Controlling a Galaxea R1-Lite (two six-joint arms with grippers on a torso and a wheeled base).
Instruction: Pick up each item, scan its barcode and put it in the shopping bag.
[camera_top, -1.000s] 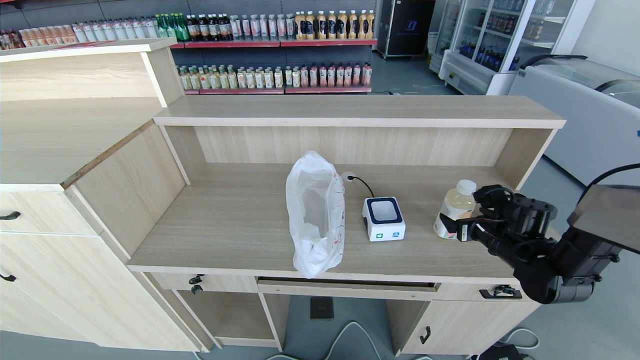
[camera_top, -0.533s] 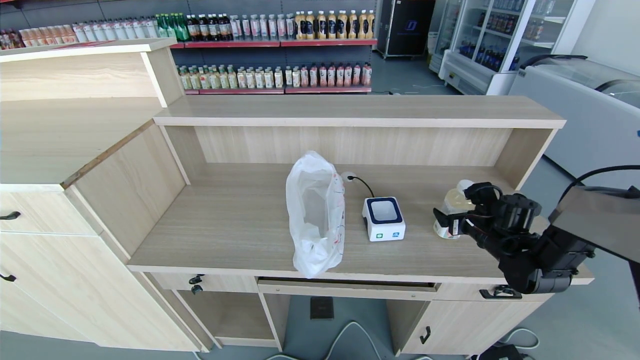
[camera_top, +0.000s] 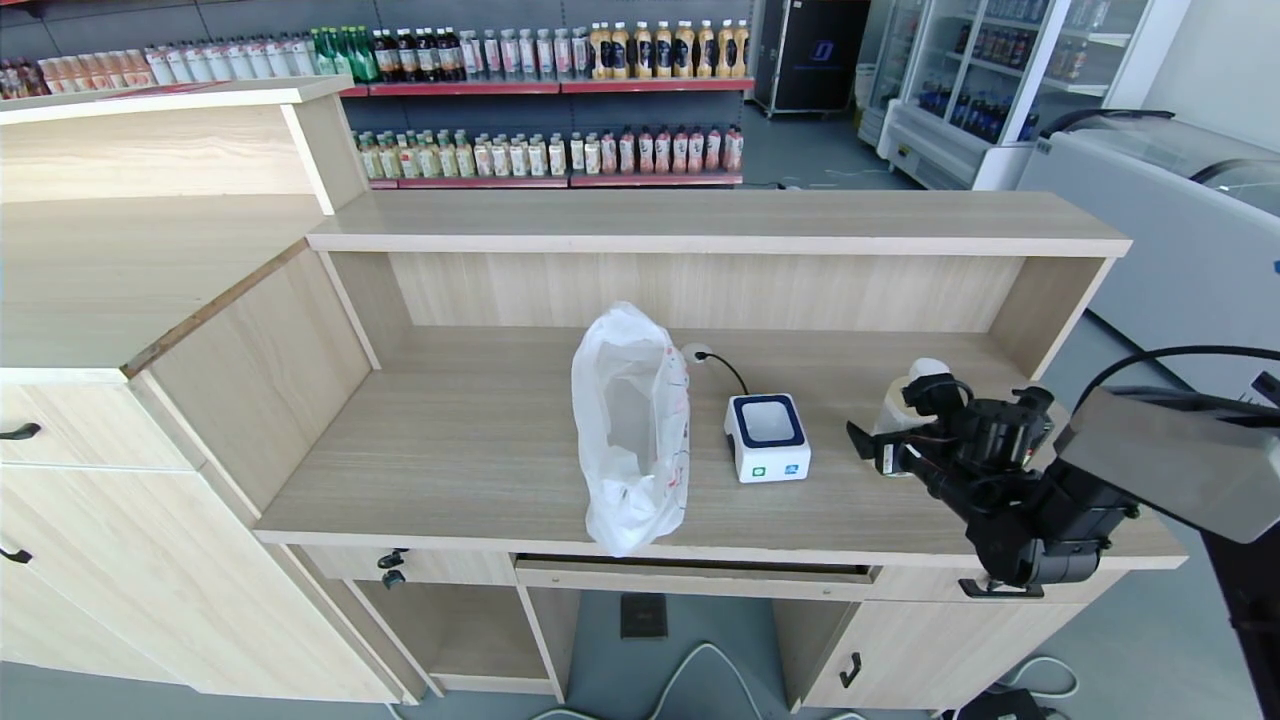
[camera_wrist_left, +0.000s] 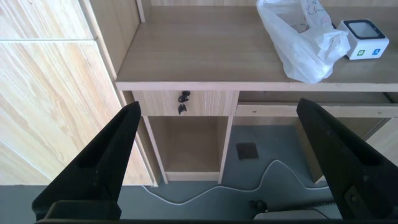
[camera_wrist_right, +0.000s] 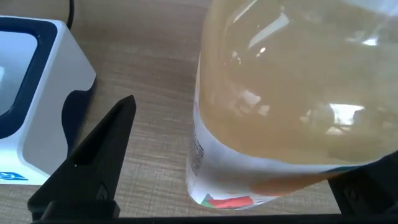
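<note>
Bottle (camera_wrist_right: 292, 93): 3 o'clock of scanner (camera_top: 768, 436); judged rigid, slippery, liquid-heavy.
Hold: best taken at mid-body.
Right gripper (camera_top: 890, 420): jaws wide, bottle between.

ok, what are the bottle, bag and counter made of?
Bottle: likely clear glossy plastic, highlights on it, pale liquid showing through.
Bag: thin translucent plastic film, crinkled.
Counter: matte wood-grain, probably laminate board.

One bottle (camera_wrist_right: 292, 106), one shopping bag (camera_top: 630, 430) and one scanner (camera_top: 767, 437) are counted on one counter (camera_top: 480, 450).
</note>
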